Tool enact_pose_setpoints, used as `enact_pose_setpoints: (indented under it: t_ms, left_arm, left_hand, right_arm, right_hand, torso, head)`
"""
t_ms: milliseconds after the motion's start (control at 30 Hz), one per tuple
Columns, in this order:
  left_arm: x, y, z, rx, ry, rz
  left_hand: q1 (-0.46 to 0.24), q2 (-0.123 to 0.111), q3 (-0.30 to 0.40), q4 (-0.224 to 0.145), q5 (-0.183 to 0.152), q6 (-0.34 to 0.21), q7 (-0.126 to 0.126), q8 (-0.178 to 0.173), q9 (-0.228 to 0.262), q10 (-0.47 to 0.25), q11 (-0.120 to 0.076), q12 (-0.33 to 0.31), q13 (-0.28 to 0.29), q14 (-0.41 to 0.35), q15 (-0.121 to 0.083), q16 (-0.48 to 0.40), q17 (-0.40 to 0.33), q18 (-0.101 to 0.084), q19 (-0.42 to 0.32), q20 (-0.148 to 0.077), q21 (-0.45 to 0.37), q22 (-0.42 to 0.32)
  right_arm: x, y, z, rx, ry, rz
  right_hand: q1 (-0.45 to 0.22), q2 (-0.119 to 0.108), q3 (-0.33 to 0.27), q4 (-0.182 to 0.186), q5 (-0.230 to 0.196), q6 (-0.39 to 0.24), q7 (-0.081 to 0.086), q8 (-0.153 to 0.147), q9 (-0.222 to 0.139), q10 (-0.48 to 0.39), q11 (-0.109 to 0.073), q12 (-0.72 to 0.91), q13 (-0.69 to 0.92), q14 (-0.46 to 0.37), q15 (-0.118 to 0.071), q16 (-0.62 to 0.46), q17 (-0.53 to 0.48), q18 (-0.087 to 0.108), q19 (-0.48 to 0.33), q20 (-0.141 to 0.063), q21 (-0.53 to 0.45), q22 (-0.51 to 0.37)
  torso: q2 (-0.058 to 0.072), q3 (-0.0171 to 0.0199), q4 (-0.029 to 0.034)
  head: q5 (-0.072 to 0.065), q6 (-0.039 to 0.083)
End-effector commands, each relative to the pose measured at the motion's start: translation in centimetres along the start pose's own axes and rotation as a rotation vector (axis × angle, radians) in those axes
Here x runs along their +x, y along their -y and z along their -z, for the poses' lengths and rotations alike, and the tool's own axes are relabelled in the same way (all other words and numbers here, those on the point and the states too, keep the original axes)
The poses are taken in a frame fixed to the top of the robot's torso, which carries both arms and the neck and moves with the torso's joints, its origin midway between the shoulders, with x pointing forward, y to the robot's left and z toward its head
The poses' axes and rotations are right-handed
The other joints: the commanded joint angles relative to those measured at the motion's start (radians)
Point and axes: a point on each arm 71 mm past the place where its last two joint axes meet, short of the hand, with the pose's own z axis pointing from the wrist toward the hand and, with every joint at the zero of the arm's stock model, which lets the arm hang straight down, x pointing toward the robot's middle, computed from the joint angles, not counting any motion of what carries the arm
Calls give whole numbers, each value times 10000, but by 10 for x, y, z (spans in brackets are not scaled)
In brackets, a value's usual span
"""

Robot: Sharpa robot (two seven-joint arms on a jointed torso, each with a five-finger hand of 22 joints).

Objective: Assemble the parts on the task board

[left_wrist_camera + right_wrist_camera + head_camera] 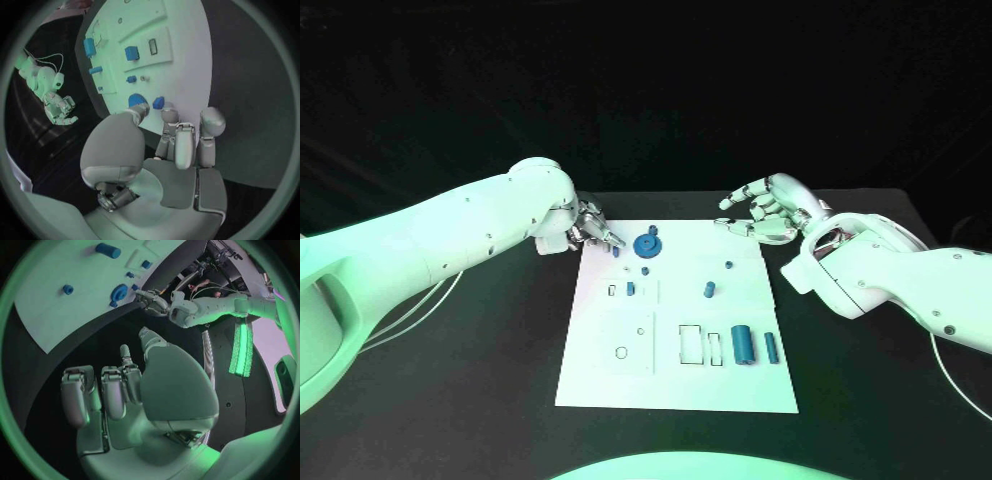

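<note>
The white task board [675, 385] lies in the middle of the black table. A round blue gear [648, 244] stands near its far left corner, with a small blue piece [616, 250] beside it. My left hand [589, 228] hovers at that corner, its fingertips [169, 114] spread just short of the small piece [159, 102] and the gear [135, 98]; nothing is held. My right hand [769, 210] hangs over the board's far right corner, fingers loosely bent and apart, empty. The right wrist view shows the left hand [153, 300] beside the gear [119, 291].
Two blue cylinders [743, 345] [770, 346] lie at the board's near right, beside outlined slots [689, 343]. Small blue pieces [710, 290] [728, 265] [630, 288] sit mid-board. White cables [423, 300] [949, 370] trail on the table at both sides.
</note>
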Motion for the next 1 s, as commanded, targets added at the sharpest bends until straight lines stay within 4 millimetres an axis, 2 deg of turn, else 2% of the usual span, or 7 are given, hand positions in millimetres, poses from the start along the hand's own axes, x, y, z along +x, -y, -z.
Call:
enact_pose_setpoints:
  t_ms: [33, 300, 433, 533, 1000]
  left_arm:
    - [1, 3, 0, 177, -181, -73]
    - [1, 3, -1, 189, -170, -48]
    - [1, 3, -1, 221, -185, 3]
    - [2, 4, -1, 251, -221, 11]
    - [4, 4, -3, 254, -317, -13]
  left_hand:
    - [99, 27, -26, -29, -27, 53, 4, -48, -16, 33, -65, 63, 9, 556, 36, 61, 1098, 113, 68, 24, 36, -1]
    - [213, 109, -6, -29, -21, 99, -15, -49, -25, 55, -81, 86, 22, 567, 23, 76, 1121, 106, 96, 17, 59, 40]
    - [603, 323, 116, -88, -19, 143, -52, -67, -43, 76, -117, 103, 18, 580, -10, 95, 1149, 102, 118, -8, 80, 74]
    - [1168, 497, 375, -293, -29, 168, -102, -67, -44, 89, -164, 109, 15, 592, -49, 112, 1177, 95, 139, -39, 102, 113]
    - [1348, 501, 458, -347, -42, 218, -124, -52, -40, 131, -184, 140, 46, 615, -63, 145, 1244, 75, 194, -53, 148, 201]
  right_arm:
    - [1, -2, 0, -140, -39, 99]
    - [1, -2, 0, -137, -41, 101]
    - [1, -2, 0, -137, -47, 102]
    - [1, -2, 0, -136, -53, 101]
    - [1, -2, 0, -139, -69, 102]
  right_hand:
    - [-63, -20, 56, -25, 69, -31, -14, 55, 8, 79, 20, -14, 1693, 939, 28, -37, 2284, 27, 855, 27, -23, 2434]
    - [-63, -20, 56, -25, 69, -31, -14, 55, 8, 79, 20, -14, 1693, 939, 28, -37, 2284, 27, 855, 27, -23, 2434]
    - [-63, -20, 56, -25, 69, -31, -14, 55, 8, 79, 20, -14, 1693, 939, 28, -37, 2284, 27, 855, 27, -23, 2434]
    - [-63, -20, 56, -25, 69, -31, -14, 55, 8, 79, 20, -14, 1693, 939, 28, -37, 2284, 27, 855, 27, -23, 2434]
    - [-63, -17, 63, -25, 70, -25, -16, 62, 10, 90, 18, -1, 1701, 939, 26, -39, 2281, 27, 855, 25, -24, 2434]
  torso:
    - [-9, -4, 7]
    - [-14, -6, 11]
    - [-18, -3, 6]
    - [-12, -1, 8]
    - [-15, 2, 8]
  head:
    - [-1, -31]
    - [19, -26]
    - [14, -34]
    - [26, -33]
    - [31, -60]
